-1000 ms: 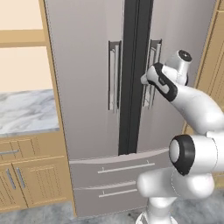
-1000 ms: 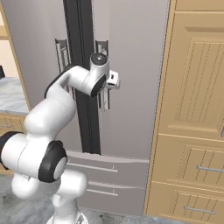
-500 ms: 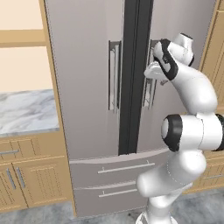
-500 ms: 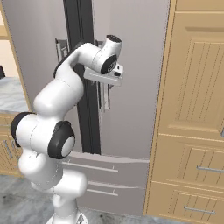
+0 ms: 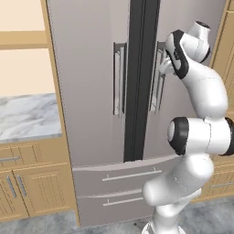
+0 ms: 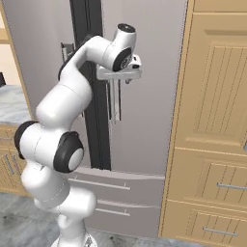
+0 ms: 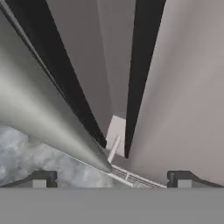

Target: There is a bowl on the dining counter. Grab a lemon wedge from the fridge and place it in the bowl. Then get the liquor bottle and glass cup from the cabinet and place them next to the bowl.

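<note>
The grey steel fridge (image 5: 91,91) (image 6: 149,125) stands with both doors shut, a dark strip (image 5: 139,77) between them. My gripper (image 6: 119,80) (image 5: 163,65) is up at the top of the right door's bar handle (image 5: 157,84) (image 6: 116,103), jaws spread wide. In the hand view I look down along that handle (image 7: 48,118), which runs between my fingertips (image 7: 41,179), gripper (image 7: 112,181) open with the bar not clamped. The lemon wedge is hidden behind the shut doors. Bowl, liquor bottle, glass cup and cabinet are out of view.
A marble counter (image 5: 25,116) over wooden base cabinets (image 5: 27,183) lies left of the fridge. Tall wooden panels and drawers (image 6: 214,125) stand close on its right. Two fridge drawers (image 5: 125,176) sit below the doors. The grey floor (image 7: 22,153) shows far below.
The arm has stretched upward and the hand has climbed from the middle of the right door handle to its top. The jaws stayed open.
</note>
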Controlling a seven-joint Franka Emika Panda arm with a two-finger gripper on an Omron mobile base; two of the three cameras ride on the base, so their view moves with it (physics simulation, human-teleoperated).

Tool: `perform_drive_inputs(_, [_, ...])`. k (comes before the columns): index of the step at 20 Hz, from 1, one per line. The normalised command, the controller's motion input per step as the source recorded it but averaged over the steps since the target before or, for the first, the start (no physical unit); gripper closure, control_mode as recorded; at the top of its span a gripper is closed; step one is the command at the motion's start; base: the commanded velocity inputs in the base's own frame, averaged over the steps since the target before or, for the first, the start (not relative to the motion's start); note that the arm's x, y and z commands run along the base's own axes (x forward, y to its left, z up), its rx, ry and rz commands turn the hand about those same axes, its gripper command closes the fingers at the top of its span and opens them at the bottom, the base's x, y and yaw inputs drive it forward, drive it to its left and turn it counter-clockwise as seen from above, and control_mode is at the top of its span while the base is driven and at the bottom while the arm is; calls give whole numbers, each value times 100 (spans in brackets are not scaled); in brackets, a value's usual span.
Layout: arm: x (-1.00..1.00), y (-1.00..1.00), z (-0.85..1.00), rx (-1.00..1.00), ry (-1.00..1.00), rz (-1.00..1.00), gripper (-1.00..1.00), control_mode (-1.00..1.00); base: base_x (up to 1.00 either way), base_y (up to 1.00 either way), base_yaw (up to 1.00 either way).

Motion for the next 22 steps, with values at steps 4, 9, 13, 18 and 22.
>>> perform_drive_inputs(4, [-14,17,-23,-18,-54,13,-100,-100,0,0,0])
perform_drive_inputs(9, [0,13,-8,-2,-27,3,-100,-100,0,0,0])
perform_drive_inputs(13, [6,0,0,4,-8,-2,-100,-100,0,0,0])
perform_drive_inputs(18, [12,0,0,3,-9,-7,-100,-100,0,0,0])
perform_drive_inputs(22, [21,0,-3,0,-11,-9,-100,-100,0,0,0])
